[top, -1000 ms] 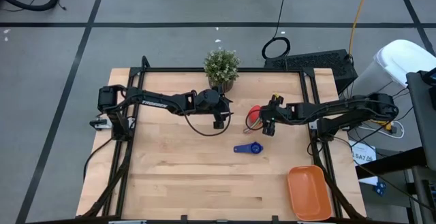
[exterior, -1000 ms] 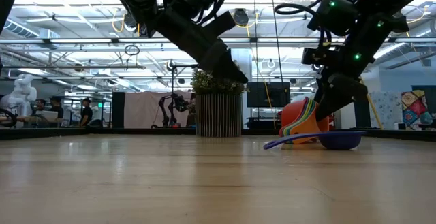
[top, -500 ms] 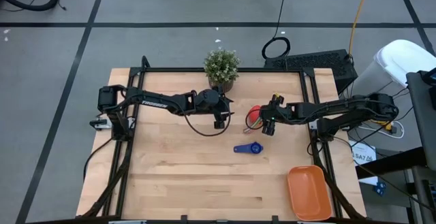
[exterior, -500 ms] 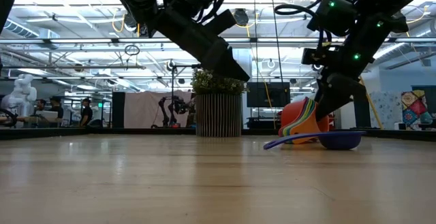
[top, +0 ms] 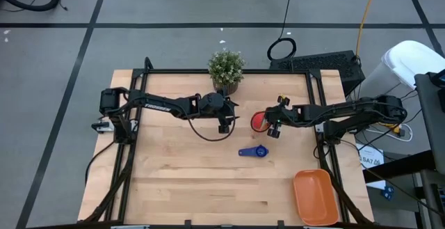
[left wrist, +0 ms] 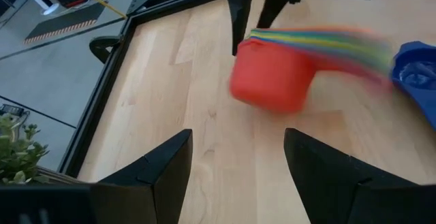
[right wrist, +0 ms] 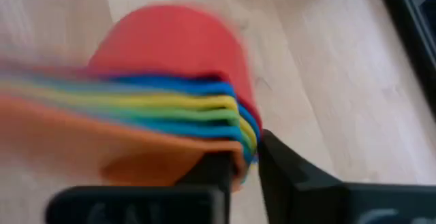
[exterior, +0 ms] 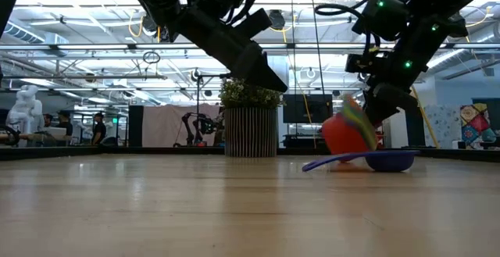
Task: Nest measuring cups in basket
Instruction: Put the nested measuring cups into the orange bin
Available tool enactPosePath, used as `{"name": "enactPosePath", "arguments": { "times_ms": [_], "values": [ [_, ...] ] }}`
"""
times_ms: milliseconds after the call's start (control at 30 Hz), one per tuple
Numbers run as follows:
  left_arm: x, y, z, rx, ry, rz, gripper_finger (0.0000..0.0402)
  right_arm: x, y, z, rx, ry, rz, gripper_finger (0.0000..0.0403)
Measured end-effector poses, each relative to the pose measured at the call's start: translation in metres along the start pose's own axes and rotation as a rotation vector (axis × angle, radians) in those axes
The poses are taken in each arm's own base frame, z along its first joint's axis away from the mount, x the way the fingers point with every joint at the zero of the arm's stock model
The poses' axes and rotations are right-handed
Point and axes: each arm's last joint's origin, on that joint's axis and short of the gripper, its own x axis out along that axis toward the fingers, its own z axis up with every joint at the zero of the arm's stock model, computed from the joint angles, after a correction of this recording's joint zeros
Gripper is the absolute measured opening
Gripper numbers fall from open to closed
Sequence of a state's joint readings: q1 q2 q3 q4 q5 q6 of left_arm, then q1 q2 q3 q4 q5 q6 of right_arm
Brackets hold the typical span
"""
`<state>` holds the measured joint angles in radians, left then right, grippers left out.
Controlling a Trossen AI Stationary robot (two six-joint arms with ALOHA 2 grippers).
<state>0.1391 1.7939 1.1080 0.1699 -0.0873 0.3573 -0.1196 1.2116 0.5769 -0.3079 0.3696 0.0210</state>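
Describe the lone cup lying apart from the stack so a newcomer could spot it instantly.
Start at the potted plant at the table's far edge and come toward the near edge, past the red-bottomed stack in the right gripper. The dark blue cup lies alone on bare wood, handle flat, the only cup not in the stack.

Overhead, the high camera looked straight down and took in the whole table (top: 174, 180). The low one sat at tabletop level, facing across the wood into the room. Both wrist cameras rode close, peering past their own fingers at the nested cup stack (left wrist: 272, 81), which the low and high views also caught near the potted plant (exterior: 251, 124).
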Motion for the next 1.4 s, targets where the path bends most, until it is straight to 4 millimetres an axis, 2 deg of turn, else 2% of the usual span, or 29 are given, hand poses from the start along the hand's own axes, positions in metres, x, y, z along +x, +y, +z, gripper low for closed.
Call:
{"name": "enactPosePath", "arguments": {
  "times_ms": [167,600,700,867,967,1067,1200,1400],
  "values": [
    [0.000,0.000,0.000,0.000,0.001,0.003,0.0234,0.002,-0.004,-0.002,0.026,0.021,0.001,0.0008],
    [0.000,0.004,0.001,-0.028,-0.021,0.018,0.0234,0.004,-0.007,-0.001,0.033,0.019,0.060,0.0008],
    [0.010,0.009,-0.012,-0.039,0.025,0.063,0.0234,0.004,-0.007,-0.001,0.034,0.014,0.061,0.0008],
    [0.042,0.012,-0.062,-0.041,0.201,0.026,0.0234,0.004,-0.007,0.000,0.038,0.010,0.063,0.0008],
    [0.053,0.009,-0.072,-0.025,0.187,0.007,0.0234,0.004,-0.007,0.001,0.040,0.002,0.066,0.0008],
    [0.061,0.004,-0.071,-0.008,0.117,-0.009,0.0234,0.004,-0.006,0.003,0.048,-0.027,0.091,0.0007],
    [0.065,-0.001,-0.057,-0.020,-0.033,-0.039,0.0234,0.003,-0.006,0.007,0.061,-0.057,0.109,0.0007],
    [0.066,-0.011,-0.046,-0.021,-0.055,-0.071,0.0234,0.003,-0.006,0.010,0.073,-0.095,0.109,0.0007]
  ]
}}
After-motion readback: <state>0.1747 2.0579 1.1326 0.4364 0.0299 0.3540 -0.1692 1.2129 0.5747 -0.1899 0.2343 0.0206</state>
